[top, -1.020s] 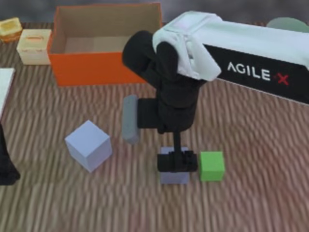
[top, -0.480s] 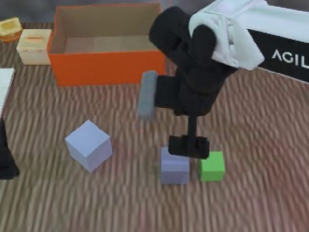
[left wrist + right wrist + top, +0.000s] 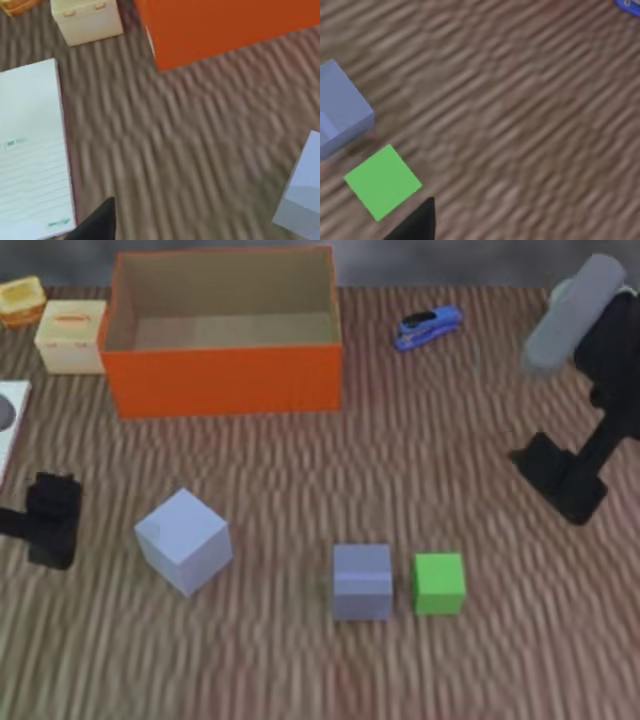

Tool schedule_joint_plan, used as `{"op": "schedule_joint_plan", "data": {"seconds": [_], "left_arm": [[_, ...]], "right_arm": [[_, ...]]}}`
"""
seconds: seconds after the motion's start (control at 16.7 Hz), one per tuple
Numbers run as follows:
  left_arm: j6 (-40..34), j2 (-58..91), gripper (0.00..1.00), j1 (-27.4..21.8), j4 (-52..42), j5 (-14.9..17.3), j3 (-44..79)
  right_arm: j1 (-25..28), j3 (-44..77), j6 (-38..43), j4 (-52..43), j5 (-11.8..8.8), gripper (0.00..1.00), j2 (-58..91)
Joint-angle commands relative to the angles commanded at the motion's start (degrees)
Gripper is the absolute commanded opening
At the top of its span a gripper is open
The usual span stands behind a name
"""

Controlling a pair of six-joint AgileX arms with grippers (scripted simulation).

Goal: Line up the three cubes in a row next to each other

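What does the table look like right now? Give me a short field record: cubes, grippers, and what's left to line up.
green cube: right end of the row, narrow gap to its neighbour
medium purple cube: just left of the green one, in line with it
large pale cube: apart on the left, turned at an angle, not in the row
left gripper: near the table's left edge, holding nothing
right gripper: on the right side, clear of the cubes
orange box: at the back, open
remaining: large pale cube still to join the row
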Motion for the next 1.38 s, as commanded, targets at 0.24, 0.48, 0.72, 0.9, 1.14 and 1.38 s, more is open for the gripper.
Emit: {"op": "schedule_joint_plan", "data": {"seconds": [0.24,0.48,0.72,0.9,1.14,1.38], "left_arm": [[4.12,22.76,1.00,-4.45,-12.68,0.15,15.81],[7.71,43.43,1.00,-8.35,-23.73,0.25,30.17],[10.42,59.27,1.00,-11.32,-31.83,0.23,41.70],[11.58,65.86,1.00,-12.60,-35.15,0.16,46.95],[11.94,67.86,1.00,-13.01,-36.16,0.13,48.65],[11.96,68.14,1.00,-12.81,-36.01,0.13,48.64]], "right_arm": [[-9.12,-22.12,9.65,12.42,-0.14,1.00,-25.39],[-16.54,-41.54,18.11,23.60,0.76,1.00,-47.46],[-21.64,-55.55,24.44,33.02,2.26,1.00,-63.89],[-23.84,-61.85,27.47,37.81,3.20,1.00,-71.56],[-24.43,-63.49,28.38,39.20,3.51,1.00,-73.78],[-24.43,-63.49,28.38,39.20,3.51,1.00,-73.78]]}}
